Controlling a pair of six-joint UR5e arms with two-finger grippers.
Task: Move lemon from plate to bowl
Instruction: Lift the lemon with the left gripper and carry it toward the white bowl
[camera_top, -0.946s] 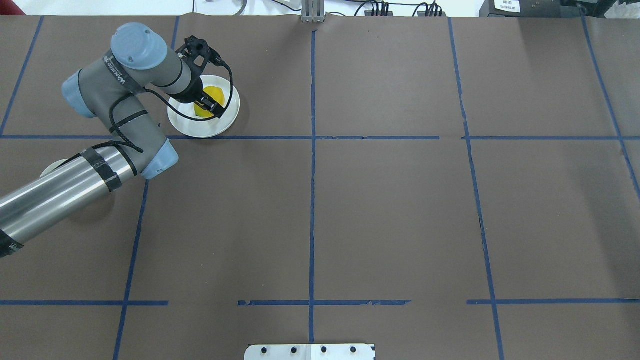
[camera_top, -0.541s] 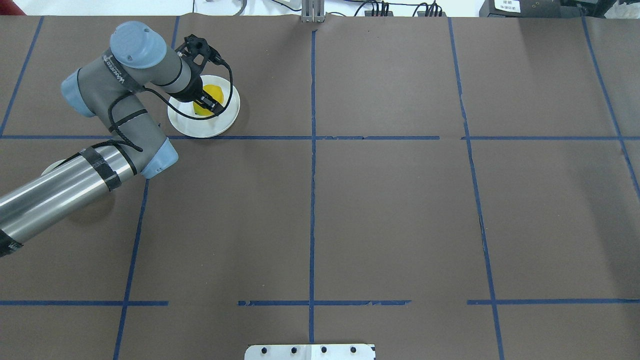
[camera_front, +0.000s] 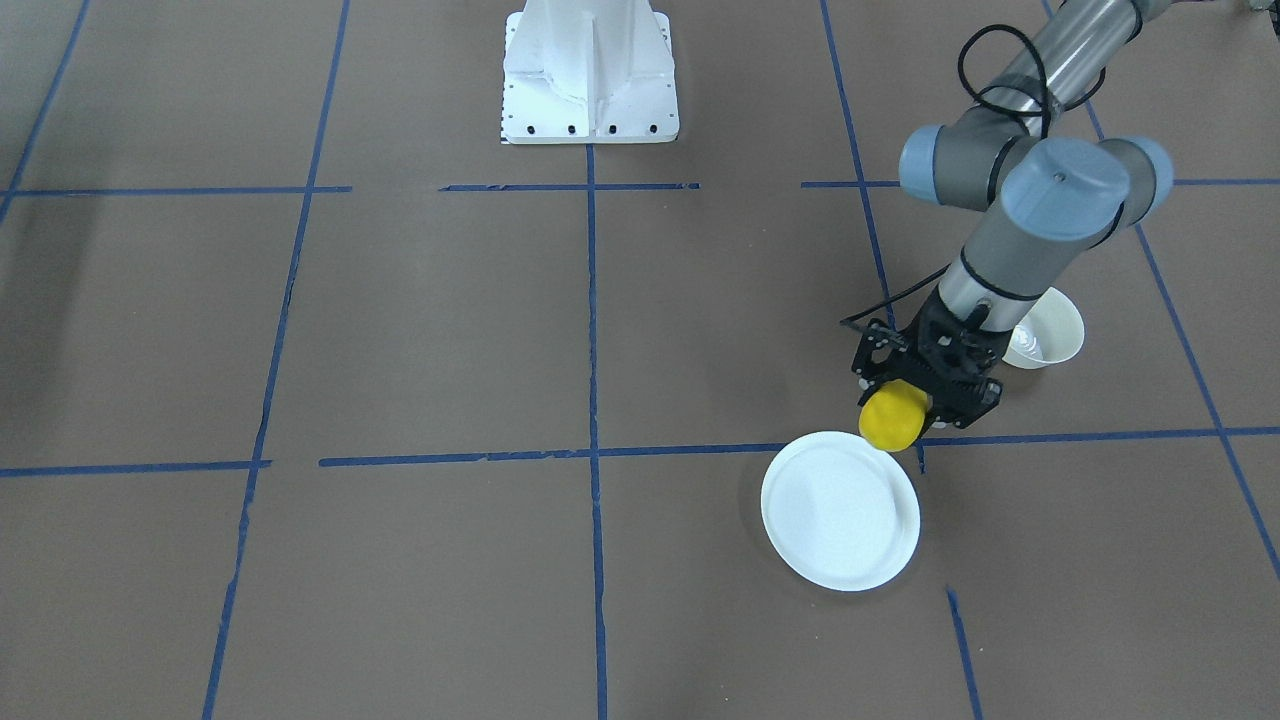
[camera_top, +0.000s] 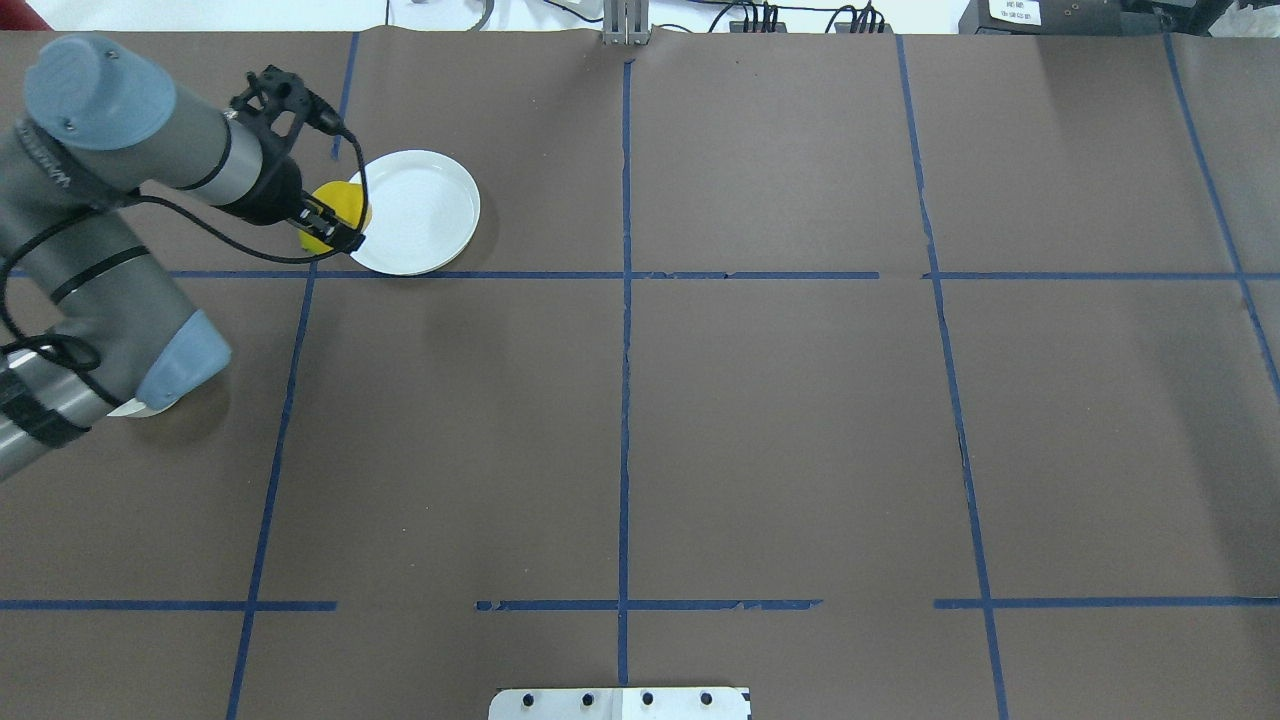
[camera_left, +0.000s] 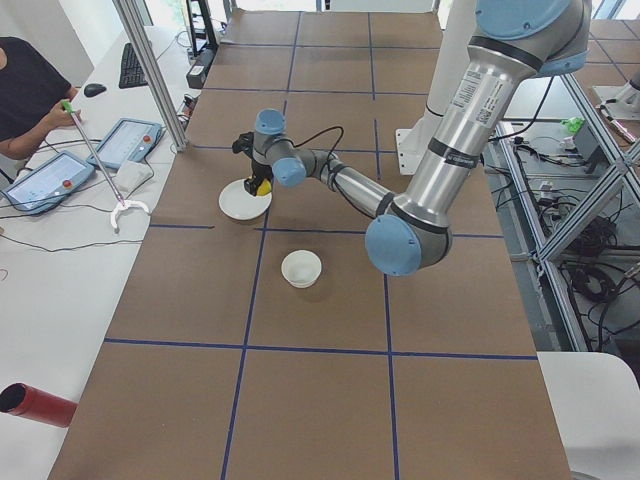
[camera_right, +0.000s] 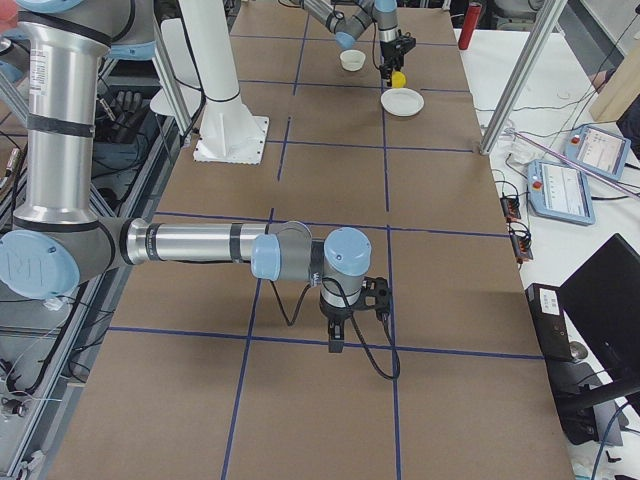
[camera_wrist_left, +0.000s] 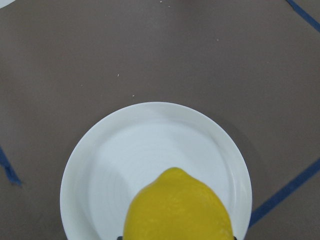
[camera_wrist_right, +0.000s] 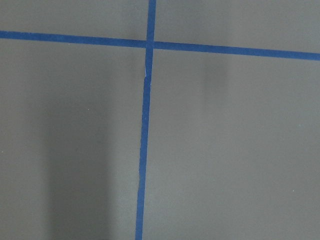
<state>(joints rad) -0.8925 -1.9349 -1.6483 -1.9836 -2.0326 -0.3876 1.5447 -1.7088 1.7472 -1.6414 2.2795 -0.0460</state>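
Note:
My left gripper (camera_top: 330, 228) is shut on the yellow lemon (camera_top: 336, 205) and holds it in the air over the plate's left edge. The white plate (camera_top: 425, 205) is empty. In the front view the lemon (camera_front: 893, 415) hangs in the gripper (camera_front: 925, 400) between the plate (camera_front: 840, 510) and the off-white bowl (camera_front: 1050, 325). The left wrist view shows the lemon (camera_wrist_left: 177, 207) above the plate (camera_wrist_left: 125, 160). In the overhead view the arm hides most of the bowl (camera_top: 128, 408). My right gripper (camera_right: 335, 340) shows only in the right side view, far from these; it is empty, but I cannot tell whether it is open or closed.
The brown table (camera_top: 780, 420) has blue tape grid lines. The robot's white base (camera_front: 590, 70) stands at the near middle. An operator's desk with tablets (camera_left: 70, 165) lies beyond the far edge. The right wrist view shows only taped table (camera_wrist_right: 145, 125).
My left gripper has lifted the lemon off the plate's middle and carried it to the view's left, over the plate's edge. The arm has swung left, and the plate now lies empty.

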